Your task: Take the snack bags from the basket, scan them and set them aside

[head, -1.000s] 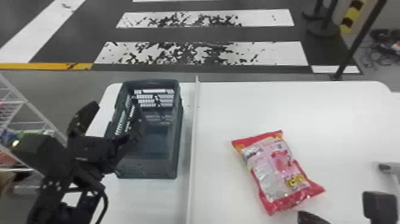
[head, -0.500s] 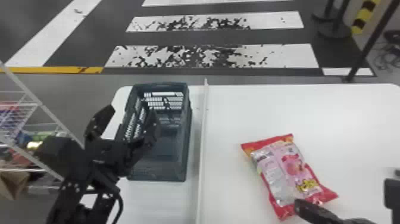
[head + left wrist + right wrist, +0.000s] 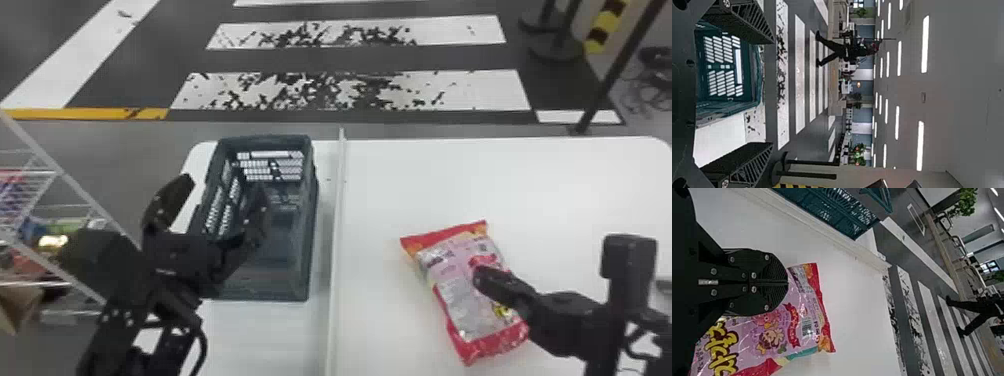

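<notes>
Right wrist view gets barcode point(image 3: 806, 326); head view: right gripper point(image 3: 477, 276) (pressed together) angled over bag point(image 3: 450, 297), left gripper point(image 3: 224, 185) spread by basket point(image 3: 308, 235).

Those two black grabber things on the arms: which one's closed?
The right gripper, over the pink-and-red snack bag: its jaws are together. The left gripper, by the dark plastic basket, has its jaws wide apart.

Layout of the counter point(image 3: 550, 190): the basket point(image 3: 265, 292) stands on the left part; a divider point(image 3: 336, 250) runs near to far just right of it. Right of the divider, toward the near side, lies a snack bag point(image 3: 455, 300). Left of the counter: a wire shelf point(image 3: 55, 167). Beyond, far right: a post point(image 3: 601, 95).
</notes>
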`<state>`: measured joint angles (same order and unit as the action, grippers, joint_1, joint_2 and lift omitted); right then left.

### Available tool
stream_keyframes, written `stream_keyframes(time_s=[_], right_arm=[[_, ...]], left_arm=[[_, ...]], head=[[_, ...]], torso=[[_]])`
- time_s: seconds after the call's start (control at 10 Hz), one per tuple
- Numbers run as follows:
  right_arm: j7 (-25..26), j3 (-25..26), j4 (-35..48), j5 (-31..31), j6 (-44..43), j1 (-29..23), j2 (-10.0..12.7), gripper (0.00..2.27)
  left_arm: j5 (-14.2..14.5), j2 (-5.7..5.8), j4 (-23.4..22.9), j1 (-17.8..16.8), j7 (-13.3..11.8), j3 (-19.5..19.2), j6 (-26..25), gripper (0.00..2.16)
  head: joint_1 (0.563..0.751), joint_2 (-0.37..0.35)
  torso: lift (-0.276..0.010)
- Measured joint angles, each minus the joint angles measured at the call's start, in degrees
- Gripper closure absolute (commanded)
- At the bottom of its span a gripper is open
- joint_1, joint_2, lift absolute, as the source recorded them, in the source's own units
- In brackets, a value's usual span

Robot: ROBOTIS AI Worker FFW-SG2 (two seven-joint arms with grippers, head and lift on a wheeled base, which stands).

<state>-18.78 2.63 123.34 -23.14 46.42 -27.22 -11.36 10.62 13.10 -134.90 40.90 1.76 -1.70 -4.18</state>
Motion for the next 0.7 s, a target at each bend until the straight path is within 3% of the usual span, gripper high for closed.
stream_keyframes(time_s=[0.7], right_arm=[[1.2,-6.5,-17.8,6.2,-15.0,6.6,0.0,2.25]], left_arm=[[-1.1,0.05,-0.7,0.3,0.1,1.4,-0.9,0.07]], head=[[0.695,0.108]], torso=[[-0.075]])
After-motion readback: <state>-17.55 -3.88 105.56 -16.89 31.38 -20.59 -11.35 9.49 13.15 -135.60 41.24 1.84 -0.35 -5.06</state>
